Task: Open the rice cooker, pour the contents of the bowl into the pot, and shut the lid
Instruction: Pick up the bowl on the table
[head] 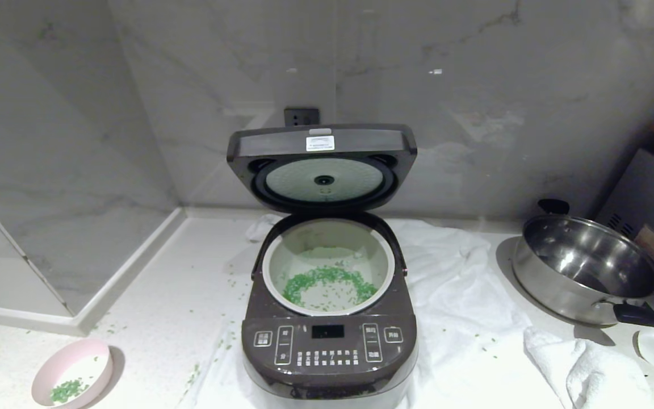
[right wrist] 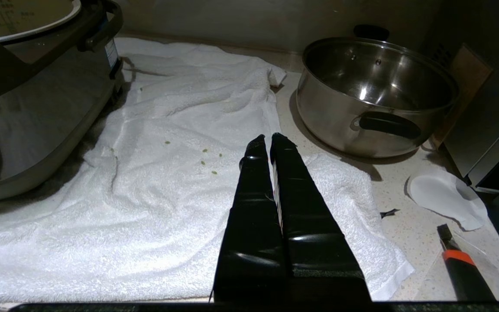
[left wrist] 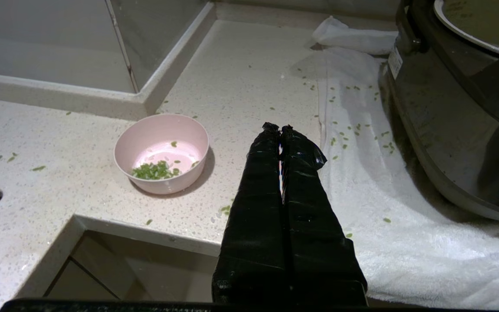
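The dark rice cooker [head: 330, 346] stands on a white towel in the middle of the counter, its lid [head: 322, 165] swung up and showing the white dimpled disc. Inside, the pale pot [head: 327, 266] holds a ring of green contents [head: 327, 282]. The pink bowl [head: 72, 379] sits at the front left with a few green bits left in it. My left gripper [left wrist: 280, 128] hovers shut and empty over the counter edge, between the bowl [left wrist: 163, 152] and the cooker [left wrist: 457, 130]. To the cooker's right, my right gripper [right wrist: 267, 138] is shut and empty above the towel.
A steel pan [head: 585, 267] with black handles stands at the right, beside a dark appliance. The white towel [head: 463, 295] spreads under and to the right of the cooker. Green bits lie scattered on the counter. A utility knife [right wrist: 459, 264] and a white dish [right wrist: 444, 197] lie near the right edge.
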Robot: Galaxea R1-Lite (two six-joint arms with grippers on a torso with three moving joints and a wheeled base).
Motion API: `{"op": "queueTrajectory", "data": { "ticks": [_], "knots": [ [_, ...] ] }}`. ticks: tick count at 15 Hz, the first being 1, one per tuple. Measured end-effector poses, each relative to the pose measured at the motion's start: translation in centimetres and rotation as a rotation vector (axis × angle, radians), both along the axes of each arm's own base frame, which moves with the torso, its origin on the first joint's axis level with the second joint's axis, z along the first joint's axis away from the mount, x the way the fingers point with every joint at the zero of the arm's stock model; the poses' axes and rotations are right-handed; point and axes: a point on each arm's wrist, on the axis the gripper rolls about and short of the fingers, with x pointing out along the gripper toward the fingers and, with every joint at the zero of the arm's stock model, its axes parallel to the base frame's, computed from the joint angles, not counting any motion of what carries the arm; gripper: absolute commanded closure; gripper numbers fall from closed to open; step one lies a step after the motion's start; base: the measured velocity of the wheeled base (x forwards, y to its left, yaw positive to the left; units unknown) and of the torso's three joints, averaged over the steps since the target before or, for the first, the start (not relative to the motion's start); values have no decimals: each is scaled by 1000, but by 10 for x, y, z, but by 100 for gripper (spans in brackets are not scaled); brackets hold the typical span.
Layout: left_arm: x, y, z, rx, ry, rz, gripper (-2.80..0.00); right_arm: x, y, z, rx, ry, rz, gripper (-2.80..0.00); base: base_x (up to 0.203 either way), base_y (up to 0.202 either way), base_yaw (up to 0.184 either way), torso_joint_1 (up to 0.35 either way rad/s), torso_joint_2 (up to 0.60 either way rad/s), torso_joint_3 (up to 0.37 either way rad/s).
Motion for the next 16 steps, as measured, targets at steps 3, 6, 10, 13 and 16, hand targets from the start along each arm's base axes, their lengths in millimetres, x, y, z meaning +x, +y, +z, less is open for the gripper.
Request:
{"op": "queueTrajectory", "data": {
  "ticks": [3, 6, 10, 13, 16],
  "knots": [
    [0, 0, 0, 0, 0, 0, 0, 0, 0, 0, 16, 1, -3, 0, 0, 0, 0, 0, 0, 0],
    [0, 0, 0, 1, 0, -1, 0, 0, 0, 0, 34, 0, -18, 0, -18, 0, 1, 2, 1, -1],
    [0, 0, 0, 1, 0, 0, 0, 0, -1, 0, 63, 0, -28, 0, -178, 0, 0, -2, 4, 4],
    [0, 0, 0, 1, 0, 0, 0, 0, -1, 0, 80, -3, -34, 0, -188, 0, -2, 2, 2, 2],
    [0, 0, 0, 0, 0, 0, 0, 0, -1, 1, 81, -4, -33, 0, -31, 0, -1, -4, -2, -1]
  ]
}}
